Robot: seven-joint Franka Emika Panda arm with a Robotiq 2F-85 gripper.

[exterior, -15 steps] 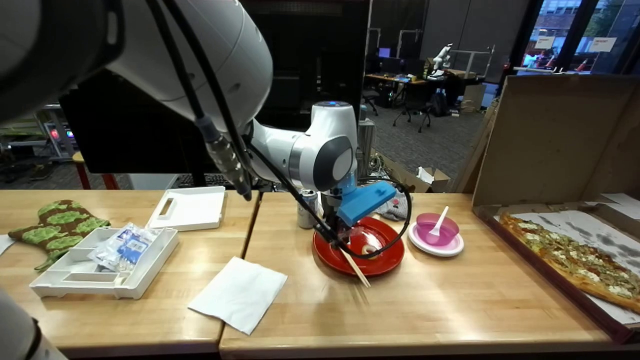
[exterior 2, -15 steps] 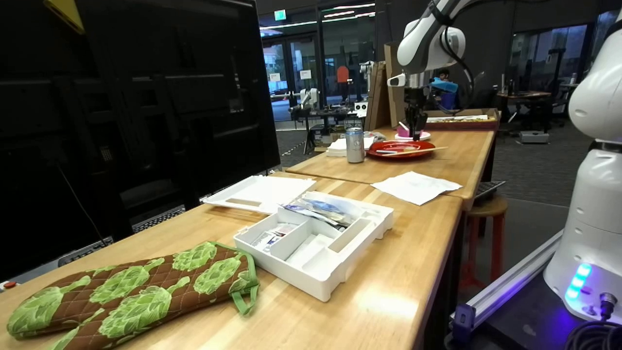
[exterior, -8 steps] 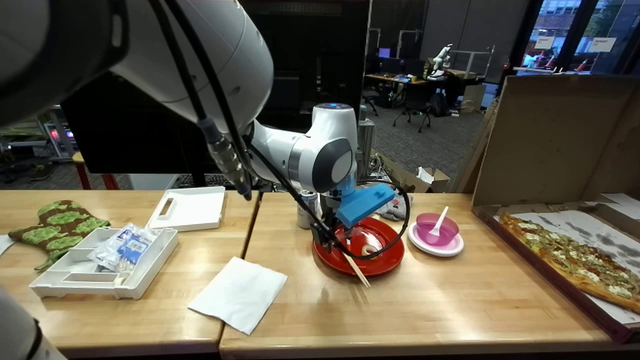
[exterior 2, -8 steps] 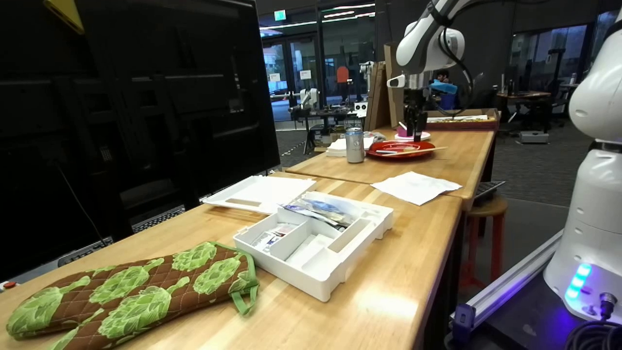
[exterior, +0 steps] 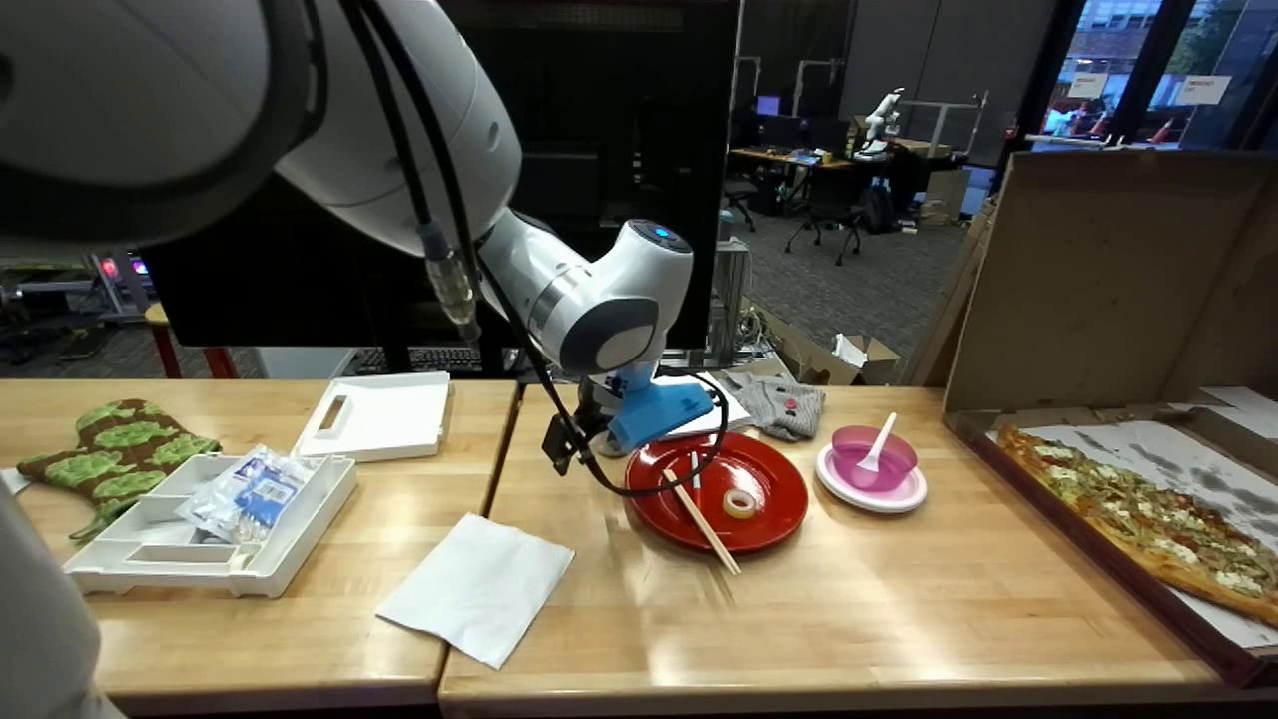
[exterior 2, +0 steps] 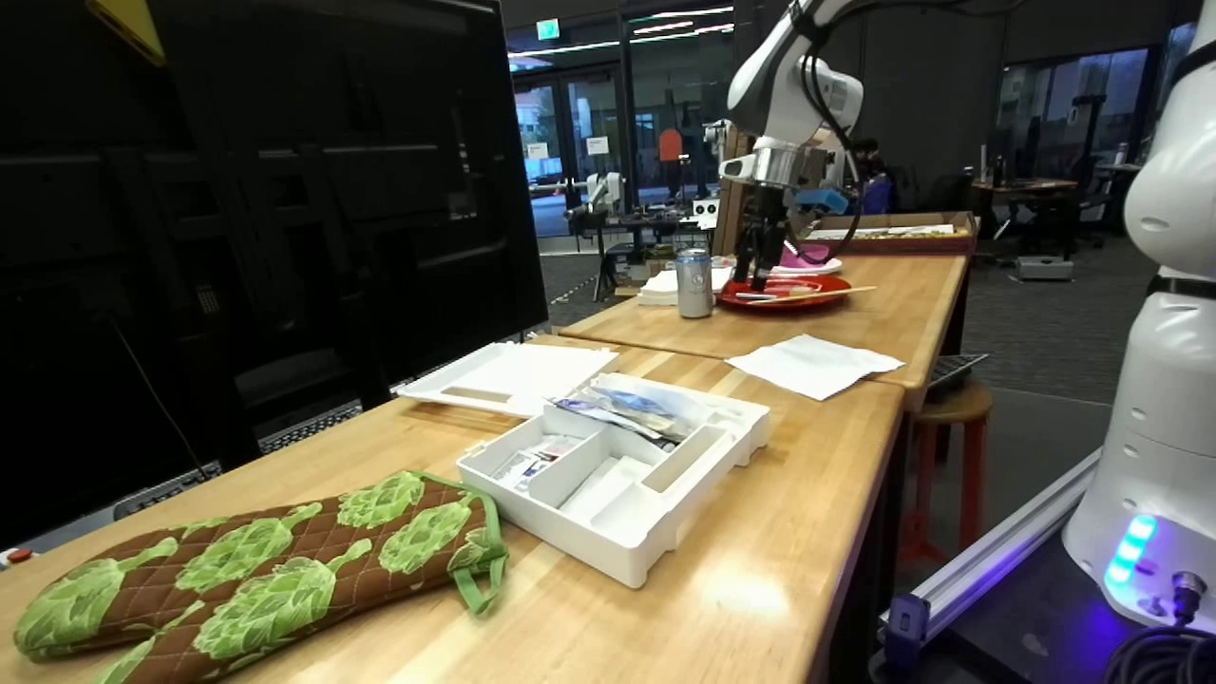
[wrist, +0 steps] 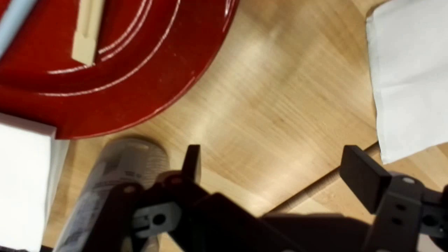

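Since half a second before, the robot arm (exterior: 604, 325) has moved toward the left and now leans, so that the gripper (wrist: 273, 162) hangs beyond the left edge of the red plate (exterior: 764, 469); the plate, with chopsticks (exterior: 704, 526) and a small pale ring (exterior: 739, 503) on it, keeps its place.

According to the wrist view, the fingers (wrist: 364, 178) stand wide apart and have hold of nothing. Nearest to them is a silver can (exterior 2: 694, 285) with a bluish top, which stands upright to the left of the plate, just beside the gripper; an exterior view shows it apart from the fingers.

Some printing covers the can, but it is too blurred for reading. Equally unreadable are the blue-and-white packets (exterior: 255, 497) in the white tray (exterior 2: 570, 537), the sheets (exterior 2: 597, 145) on the glass doors (exterior 2: 589, 114) and the green sign (exterior 2: 547, 29) high at the far side.

Two pale wooden tabletops (exterior: 899, 589) meet at a dark seam (exterior: 502, 449), and a white napkin (exterior: 477, 589) lies across it. On the right tabletop are also a pink bowl (exterior: 849, 449) upon white plates (exterior: 909, 494) and, at the right end, a pizza box (exterior: 1098, 280) with raised lid. An oven mitt (exterior 2: 275, 570) lies at the left end. Behind them stands a large black screen (exterior 2: 332, 190), and farther away one sees grey carpet (exterior: 839, 300) and a second white robot (exterior: 883, 118).
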